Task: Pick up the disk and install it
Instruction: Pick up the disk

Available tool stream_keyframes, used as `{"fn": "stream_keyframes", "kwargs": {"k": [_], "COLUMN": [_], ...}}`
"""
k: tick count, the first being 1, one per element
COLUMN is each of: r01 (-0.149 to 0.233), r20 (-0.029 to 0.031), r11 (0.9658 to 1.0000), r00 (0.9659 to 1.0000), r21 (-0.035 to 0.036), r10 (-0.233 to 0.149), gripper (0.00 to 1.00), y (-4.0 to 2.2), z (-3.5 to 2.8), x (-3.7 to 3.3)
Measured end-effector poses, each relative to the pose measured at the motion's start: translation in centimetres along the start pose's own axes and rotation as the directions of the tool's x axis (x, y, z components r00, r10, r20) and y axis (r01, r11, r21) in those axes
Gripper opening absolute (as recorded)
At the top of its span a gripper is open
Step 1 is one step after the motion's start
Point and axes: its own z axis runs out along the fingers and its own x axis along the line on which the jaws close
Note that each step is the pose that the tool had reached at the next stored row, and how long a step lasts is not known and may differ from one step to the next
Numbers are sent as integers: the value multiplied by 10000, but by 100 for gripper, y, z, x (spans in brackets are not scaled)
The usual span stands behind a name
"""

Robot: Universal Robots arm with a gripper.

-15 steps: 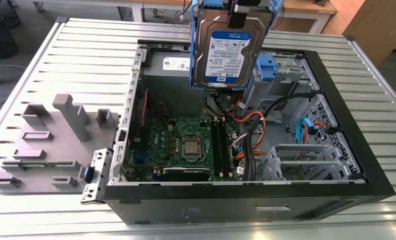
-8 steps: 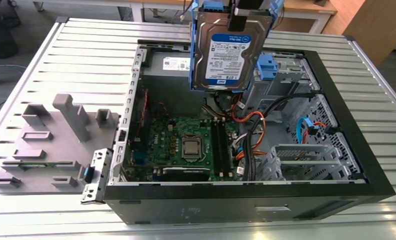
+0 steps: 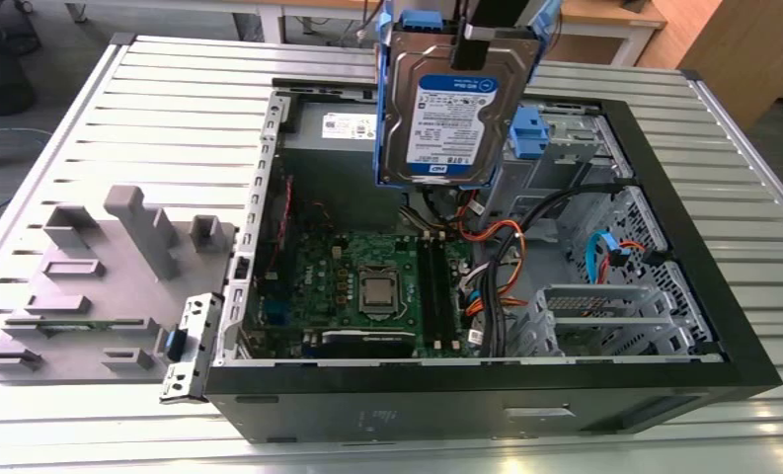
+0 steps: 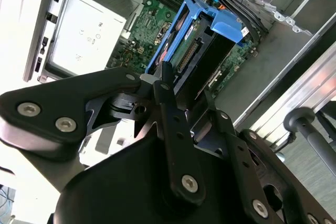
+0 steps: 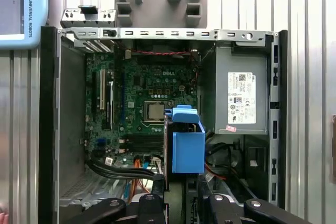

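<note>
The disk (image 3: 450,109) is a silver hard drive with a white-and-blue label and blue side rails. It hangs upright above the open computer case (image 3: 707,296), over the back part of the motherboard. My gripper (image 3: 477,41) is shut on its upper end. In the second wrist view the black fingers (image 4: 169,103) clamp the disk (image 4: 202,51) from both sides, with the gripper (image 4: 186,85) right above it. In the first wrist view the disk (image 5: 187,142) appears edge-on beneath the gripper (image 5: 181,195), between the processor and the power supply.
Inside the case lie the green motherboard (image 3: 364,276), a grey power supply box with a white sticker (image 5: 239,98), bundled cables (image 3: 497,247) and a metal drive cage with a blue tab (image 3: 536,133). A grey fixture block (image 3: 115,257) stands on the slatted metal table (image 3: 167,99) at the exterior view's left.
</note>
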Motion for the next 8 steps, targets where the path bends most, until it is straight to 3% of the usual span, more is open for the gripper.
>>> {"fn": "stream_keyframes", "kwargs": {"k": [8], "r01": [0], "r20": [-1], "r11": [10000], "r00": [10000], "r21": [0], "r10": [0], "gripper": [35], "y": [-1], "z": [22], "x": [73]}}
